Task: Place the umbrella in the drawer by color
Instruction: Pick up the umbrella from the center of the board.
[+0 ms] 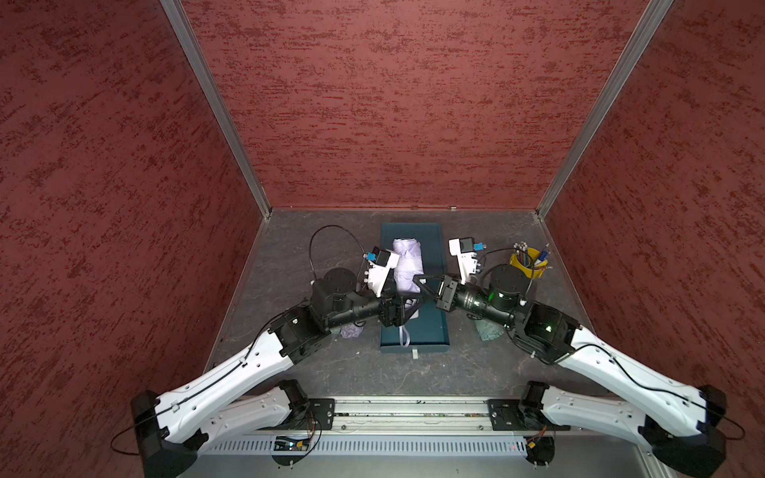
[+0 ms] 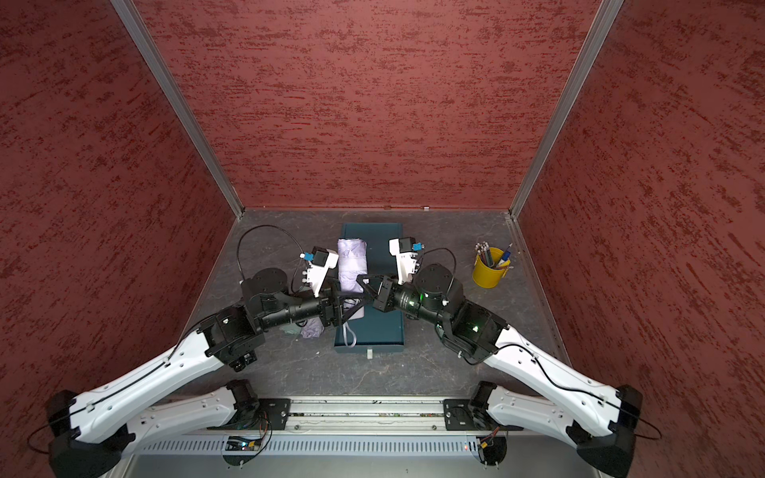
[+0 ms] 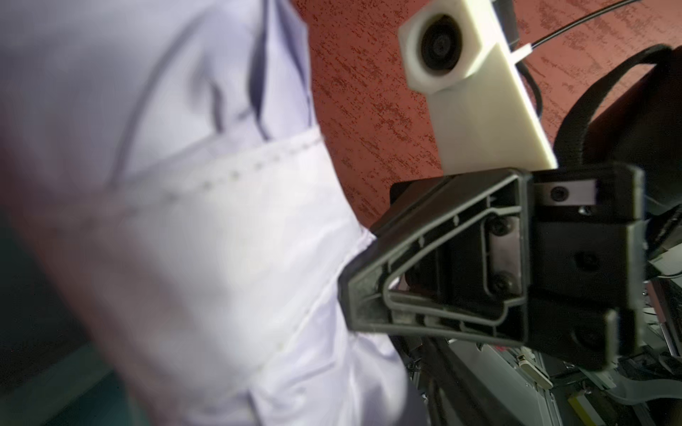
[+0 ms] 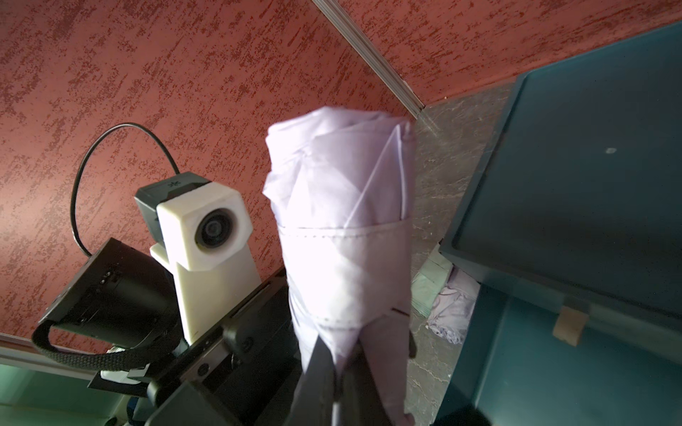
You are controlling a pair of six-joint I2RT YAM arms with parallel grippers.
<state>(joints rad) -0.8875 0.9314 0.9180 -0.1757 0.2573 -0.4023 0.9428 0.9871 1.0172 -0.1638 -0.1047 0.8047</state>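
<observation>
Midway across the table [image 1: 372, 372], over the half of the dark teal drawer [image 1: 434, 327] nearer the left arm: lavender umbrella [image 1: 407, 260], folded, long axis running from the table's far edge toward its near edge, in line with the drawer. Canopy end toward the far edge, handle end and wrist strap [image 1: 405, 337] toward the near edge. Looks lifted rather than laid down, judging by the right wrist view; contact with the drawer floor not clear. Flanked by both arms, about equally near: left gripper [image 1: 407, 305] reaching in from the table's left side at the handle end, right gripper [image 1: 419, 282] from the right side at mid-length. Right: jaws pressed together on a pinch of canopy fabric, plain in the right wrist view. Left: fingers lost against the umbrella in both top views; spread or clamped, cannot tell. Next, probably: handover, left gripper taking hold at the handle end and the right letting go.
</observation>
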